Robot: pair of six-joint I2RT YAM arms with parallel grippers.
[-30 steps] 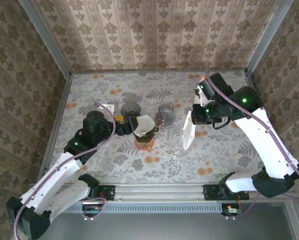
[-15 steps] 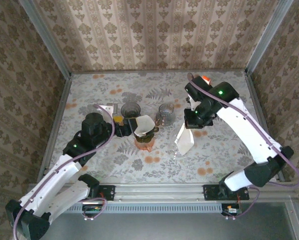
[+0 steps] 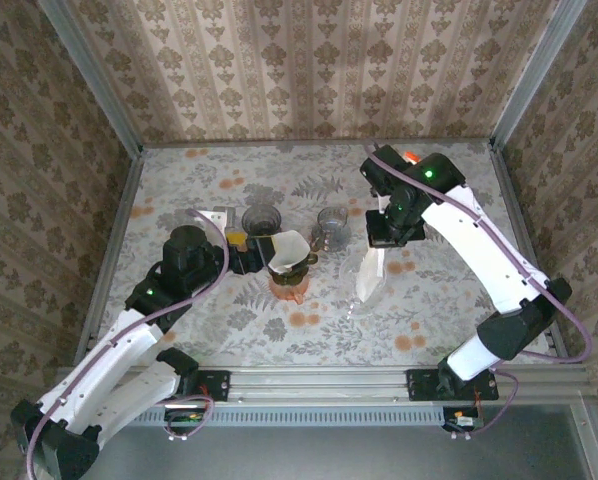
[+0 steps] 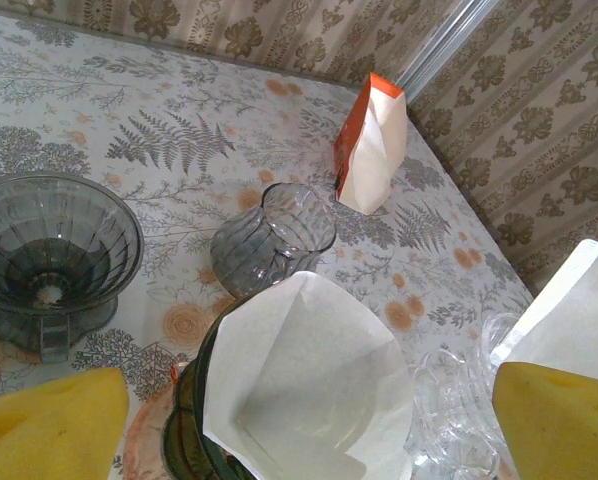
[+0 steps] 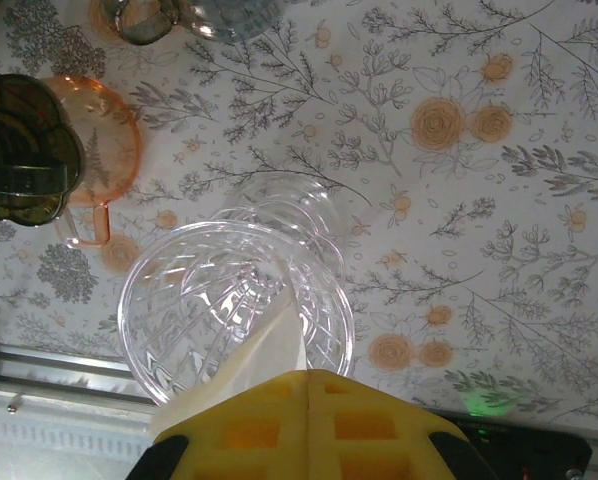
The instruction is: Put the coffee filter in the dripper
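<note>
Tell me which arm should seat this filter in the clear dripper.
Right. The right fingers hold the filter over the clear dripper; the left fingers stand open by the dark dripper, already lined.

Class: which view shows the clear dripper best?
The right wrist view: it looks straight down into the clear dripper, rim mostly in sight, with the filter over it. The top view shows it faint, largely behind the filter. The left wrist view cuts it off at the lower edge.
</note>
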